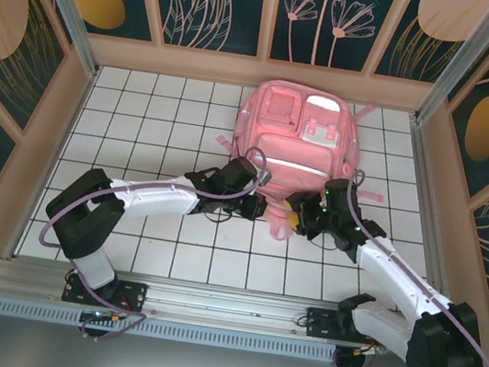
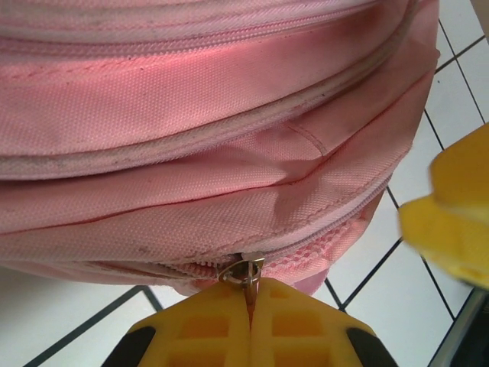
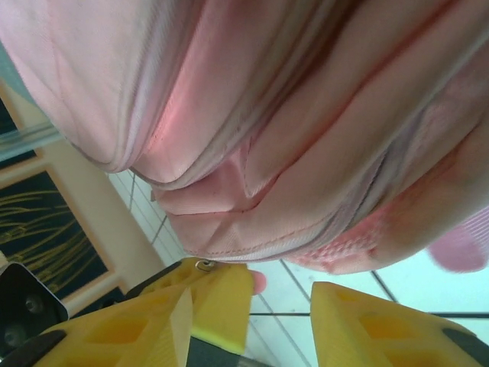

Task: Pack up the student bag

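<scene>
Pink woven fabric everywhere, folks. We've got the student bag (image 1: pixel 293 140) lying with its front pockets up at the far middle of the white tiled table (image 1: pixel 140 139), and its near end sits right at both grippers.

From the top camera we get the whole shape: a rounded, padded outline, pale trim across the pockets, and thin straps poking out at the sides. The left gripper (image 1: pixel 258 206) and right gripper (image 1: pixel 299 218) sit close together at that near edge.

The left wrist camera gives us the texture. We can see a coarse weave, piped seams, slightly grubby pale zipper tape and a curve of zipper teeth. The left gripper's yellow ribbed fingers (image 2: pixel 206 329) are pressed tight together, pinching the small metal zipper pull (image 2: pixel 243 271), with its ring just above the fingertips.

The right wrist camera looks up at soft folds and a knit mesh patch (image 3: pixel 382 245). Here the yellow fingers (image 3: pixel 344 313) stand moderately apart, with bare tile in the gap and nothing between them. A tiny metal loop (image 3: pixel 205 265) shows at one fingertip, and it's the ring of the zipper pull in the left gripper.
</scene>
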